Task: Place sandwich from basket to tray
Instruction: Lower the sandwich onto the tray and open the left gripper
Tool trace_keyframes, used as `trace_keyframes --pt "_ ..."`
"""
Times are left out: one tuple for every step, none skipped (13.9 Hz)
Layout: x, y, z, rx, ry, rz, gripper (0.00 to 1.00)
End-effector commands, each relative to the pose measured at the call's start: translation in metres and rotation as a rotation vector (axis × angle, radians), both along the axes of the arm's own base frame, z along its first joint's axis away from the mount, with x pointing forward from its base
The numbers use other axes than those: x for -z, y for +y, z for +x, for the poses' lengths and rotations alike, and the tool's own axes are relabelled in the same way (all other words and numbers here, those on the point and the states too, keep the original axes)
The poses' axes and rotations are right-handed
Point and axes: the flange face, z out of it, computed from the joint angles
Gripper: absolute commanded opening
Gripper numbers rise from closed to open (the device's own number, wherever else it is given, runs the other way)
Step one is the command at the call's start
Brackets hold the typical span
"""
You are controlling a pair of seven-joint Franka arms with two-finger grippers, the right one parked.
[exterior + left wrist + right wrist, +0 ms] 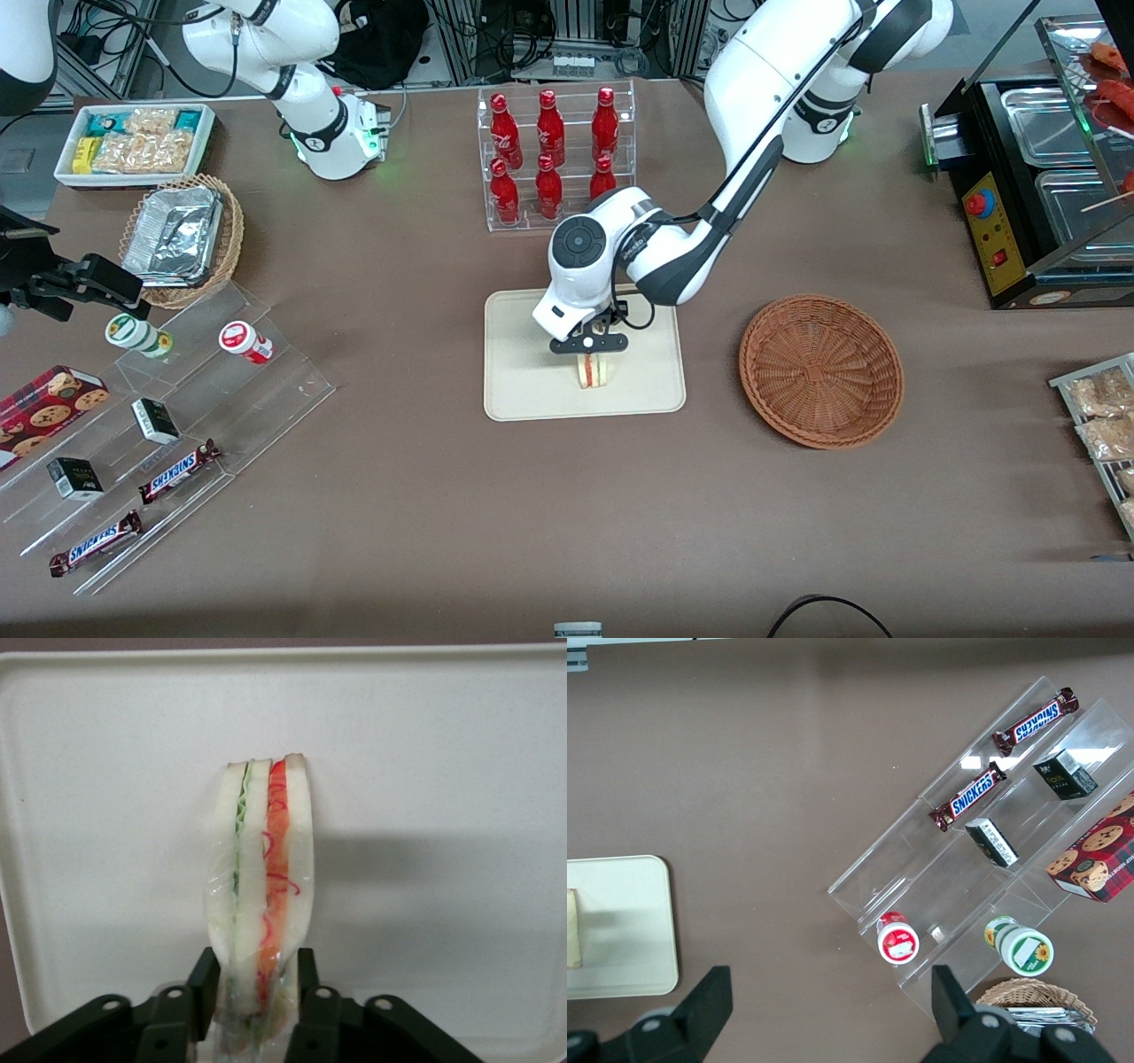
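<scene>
The sandwich [594,372], a wedge of white bread with green and red filling in clear film, stands on edge on the cream tray [523,390] at the middle of the table. My left gripper [591,353] comes down on it from above and is shut on the sandwich. In the left wrist view the black fingers [205,979] press both sides of the sandwich [266,868], with the tray [443,771] right under it. The reddish-brown basket [821,369] lies beside the tray toward the working arm's end, with nothing in it. An edge of the sandwich [571,928] shows on the tray [620,930] in the right wrist view.
A clear rack of red bottles [554,159] stands farther from the front camera than the tray. A tan basket of foil trays [182,239] and a clear stepped display with snacks [168,416] lie toward the parked arm's end. A black food warmer [1045,177] and bagged snacks [1103,408] sit toward the working arm's end.
</scene>
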Motion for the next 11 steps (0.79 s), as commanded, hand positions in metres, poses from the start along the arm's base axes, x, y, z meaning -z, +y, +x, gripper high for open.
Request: trace_keyframes --pt "-0.041 -0.001 0.003 -0.042 -0.051 -0.003 1.0" --pt "-0.059 0.004 0.004 -0.066 -0.053 0.002 1.0" --pt "-0.078 0.008 0.003 -0.089 -0.054 0.015 1.0" --pt "-0.097 0.014 0.002 -0.113 -0.06 0.028 1.0" --pt "-0.117 0.022 0.005 -0.154 -0.07 0.037 1.0" --pt "-0.134 0.039 0.011 -0.198 -0.074 0.057 1.0" --pt "-0.152 0.055 0.015 -0.226 -0.072 0.078 1.0" --pt "-0.17 0.074 0.024 -0.253 -0.081 0.082 1.0" --pt "-0.193 0.094 0.031 -0.281 -0.093 0.083 1.0" --pt "-0.209 0.111 0.036 -0.305 -0.095 0.092 1.0" --pt "-0.225 0.13 0.039 -0.328 -0.095 0.108 1.0"
